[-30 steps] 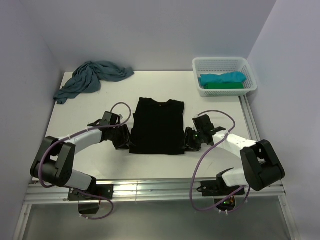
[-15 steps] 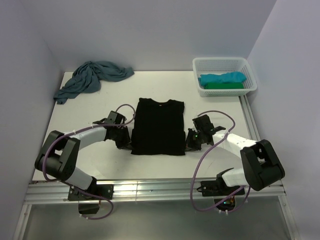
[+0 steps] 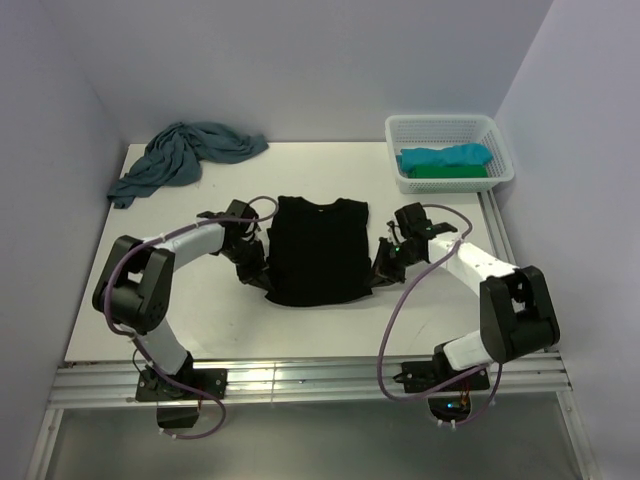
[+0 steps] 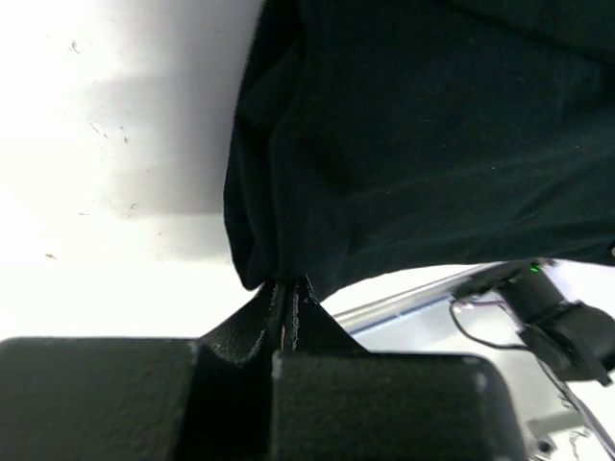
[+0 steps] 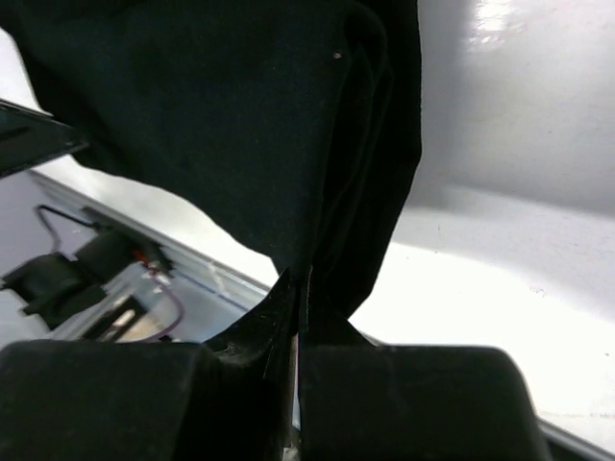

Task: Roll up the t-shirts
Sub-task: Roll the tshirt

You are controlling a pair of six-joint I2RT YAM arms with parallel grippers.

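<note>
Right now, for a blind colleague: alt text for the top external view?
The left gripper and right gripper pinch the near corners of a black t-shirt mid-table. A grey-teal t-shirt lies far left; a white basket far right holds turquoise and green shirts.

The black t-shirt (image 3: 318,250) in the middle is plain. The grey-teal t-shirt (image 3: 180,158) is far left on the white table (image 3: 200,320). Far right, the white basket (image 3: 440,120) has a net pattern of little holes. It holds a turquoise t-shirt (image 3: 445,157) and a green t-shirt (image 3: 450,172). The cables (image 3: 400,310) are purple and the fingers (image 4: 255,322) are black.
</note>
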